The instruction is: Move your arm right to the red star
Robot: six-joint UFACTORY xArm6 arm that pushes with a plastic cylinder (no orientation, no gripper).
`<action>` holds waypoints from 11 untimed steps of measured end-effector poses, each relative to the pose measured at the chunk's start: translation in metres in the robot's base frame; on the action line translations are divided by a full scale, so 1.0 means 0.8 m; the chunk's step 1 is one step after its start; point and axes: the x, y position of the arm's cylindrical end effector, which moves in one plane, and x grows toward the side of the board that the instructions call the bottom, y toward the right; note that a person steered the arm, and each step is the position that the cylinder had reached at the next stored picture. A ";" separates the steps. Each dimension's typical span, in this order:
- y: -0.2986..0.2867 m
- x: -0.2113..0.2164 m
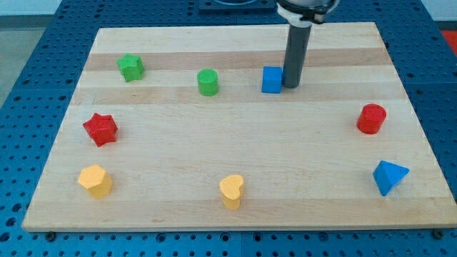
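Wooden board (235, 150) lying on a blue perforated table (28, 57). No jaws on this arm, only a straight dark rod coming down from the far edge; my tip (291, 86) planted on the board just right of the blue cube (271, 80), touching it or nearly so, cannot tell which. Red star (100, 129) far off at the left side, about midway between far and near edges, well apart from my tip. Green star (131, 67) at the far left, beyond the red star. Green cylinder (208, 82) left of the blue cube, in the same far row. Red cylinder (371, 118) at the right side, standing alone. Blue triangular block (390, 177) at the near right. Yellow heart (231, 190) near the middle of the near edge. Another yellow block (95, 180), shape unclear, at the near left, just nearer than the red star.
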 end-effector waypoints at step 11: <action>-0.357 0.148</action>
